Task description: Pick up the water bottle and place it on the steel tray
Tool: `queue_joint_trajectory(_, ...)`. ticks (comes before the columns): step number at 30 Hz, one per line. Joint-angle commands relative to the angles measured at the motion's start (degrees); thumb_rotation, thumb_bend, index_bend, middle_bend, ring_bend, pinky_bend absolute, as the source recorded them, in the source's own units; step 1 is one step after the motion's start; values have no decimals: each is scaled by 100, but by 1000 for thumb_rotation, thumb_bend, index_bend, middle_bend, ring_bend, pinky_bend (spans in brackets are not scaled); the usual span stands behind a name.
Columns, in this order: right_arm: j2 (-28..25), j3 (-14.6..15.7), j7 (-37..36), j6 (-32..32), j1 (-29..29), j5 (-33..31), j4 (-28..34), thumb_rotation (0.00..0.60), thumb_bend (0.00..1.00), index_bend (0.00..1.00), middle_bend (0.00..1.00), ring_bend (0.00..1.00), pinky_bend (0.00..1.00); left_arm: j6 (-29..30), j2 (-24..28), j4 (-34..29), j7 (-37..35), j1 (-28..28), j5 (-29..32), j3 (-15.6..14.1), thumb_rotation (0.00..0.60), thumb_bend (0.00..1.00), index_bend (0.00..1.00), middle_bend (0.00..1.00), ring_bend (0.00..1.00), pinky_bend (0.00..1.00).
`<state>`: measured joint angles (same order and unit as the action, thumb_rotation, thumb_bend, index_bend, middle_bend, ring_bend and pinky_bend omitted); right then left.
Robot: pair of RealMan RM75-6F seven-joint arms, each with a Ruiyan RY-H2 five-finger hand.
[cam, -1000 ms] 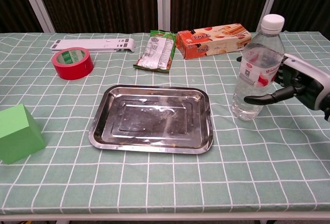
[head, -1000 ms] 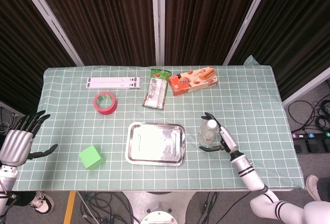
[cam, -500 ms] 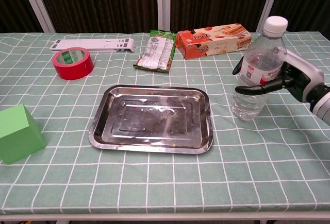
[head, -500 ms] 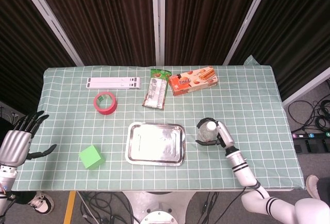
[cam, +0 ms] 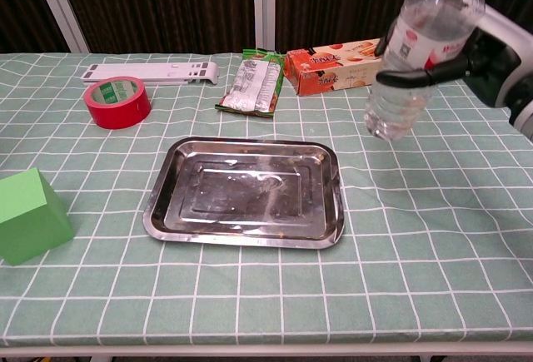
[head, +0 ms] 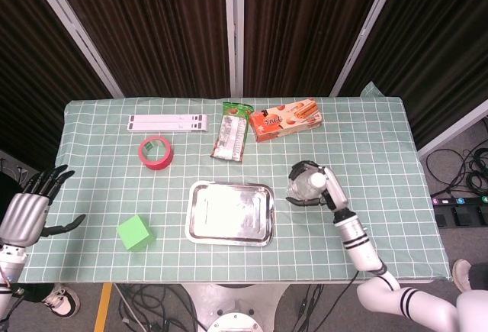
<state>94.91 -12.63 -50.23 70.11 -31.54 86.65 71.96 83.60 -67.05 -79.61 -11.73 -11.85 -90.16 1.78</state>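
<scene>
A clear water bottle (cam: 420, 50) with a white cap and a red-and-white label hangs tilted in the air, right of the steel tray (cam: 246, 191). My right hand (cam: 491, 54) grips it around the middle, fingers wrapped about the label. In the head view the bottle (head: 308, 185) and that right hand (head: 324, 188) show just right of the tray (head: 230, 212). The tray lies bare at the table's middle. My left hand (head: 27, 214) hovers open off the table's left edge, holding nothing.
A green cube (cam: 29, 216) sits front left. A red tape roll (cam: 117, 101) and a white strip (cam: 150, 71) lie at the back left. A snack packet (cam: 251, 82) and an orange biscuit box (cam: 343, 64) lie behind the tray.
My right hand closed on the bottle, then lifted it off the cloth and tilted it. The left hand has stayed put.
</scene>
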Motion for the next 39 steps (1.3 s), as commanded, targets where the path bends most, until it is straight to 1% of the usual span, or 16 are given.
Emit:
queue_joint_trajectory(1,-359,-399,559,110,-213,-88,836,600,0,599,485,323,380,-3,-6,-7,5,-1,0,-2,361,228,182,187,96,162)
queue_joint_trajectory(3,-380,-375,710,107,-162,-200,863,600,0,606,490,329,388,-6,-10,-10,-1,1,12,2,363,227,183,187,97,162)
queue_joint_trajectory(4,-320,-303,820,18,-121,-339,687,600,0,610,493,332,391,-5,-11,-3,-5,6,19,3,362,227,183,187,96,162)
queue_joint_trajectory(7,-141,-159,666,-675,-124,-890,116,600,0,616,496,336,396,-16,-10,17,-25,11,36,1,361,227,182,187,97,162)
queue_joint_trajectory(9,-69,-154,592,-840,-166,-966,-86,600,0,616,496,335,396,-20,-8,23,-27,13,34,-4,364,228,182,187,97,162)
queue_joint_trajectory(12,-141,-192,529,-544,-238,-582,119,600,0,616,495,336,396,-27,-3,19,1,11,31,-8,363,228,183,187,97,162)
queue_joint_trajectory(17,-659,-518,706,129,-342,5,1277,600,0,616,496,336,396,-26,1,-53,68,-27,12,25,363,227,183,187,97,162)
queue_joint_trajectory(20,-876,-595,894,422,-245,78,1684,600,0,617,497,336,397,-32,-13,-79,99,-34,9,26,363,227,182,187,97,162)
queue_joint_trajectory(22,-857,-490,1025,442,-134,-58,1559,600,0,617,497,336,397,-44,-24,-75,104,-31,10,14,364,227,183,186,97,162)
queue_joint_trajectory(23,-785,-350,1024,278,-64,-271,1341,600,0,617,497,336,398,-49,-32,-67,104,-26,11,5,364,228,183,186,97,162)
queue_joint_trajectory(25,-617,-116,852,-317,-4,-796,807,600,0,617,497,336,399,-53,-42,-53,94,-19,13,-5,363,227,182,187,97,162)
queue_joint_trajectory(27,-411,42,649,-813,4,-1109,264,600,0,616,497,336,399,-38,-45,-42,84,-14,10,-3,364,227,182,187,97,162)
queue_joint_trajectory(30,-276,137,477,-742,2,-865,-39,600,0,616,496,336,399,-29,-33,-33,89,-16,7,3,361,227,182,187,96,162)
queue_joint_trajectory(33,-358,38,358,-369,-43,-501,151,600,0,617,496,336,399,-37,-19,-42,84,-24,20,16,364,227,182,187,96,162)
queue_joint_trajectory(36,-562,-36,399,-86,-26,-292,607,600,0,617,497,336,399,-24,-26,-55,80,-27,24,30,364,228,183,187,97,163)
queue_joint_trajectory(39,-537,-20,445,-153,-61,-309,797,600,0,617,498,336,399,-15,-30,-50,76,-17,36,32,361,227,182,187,96,162)
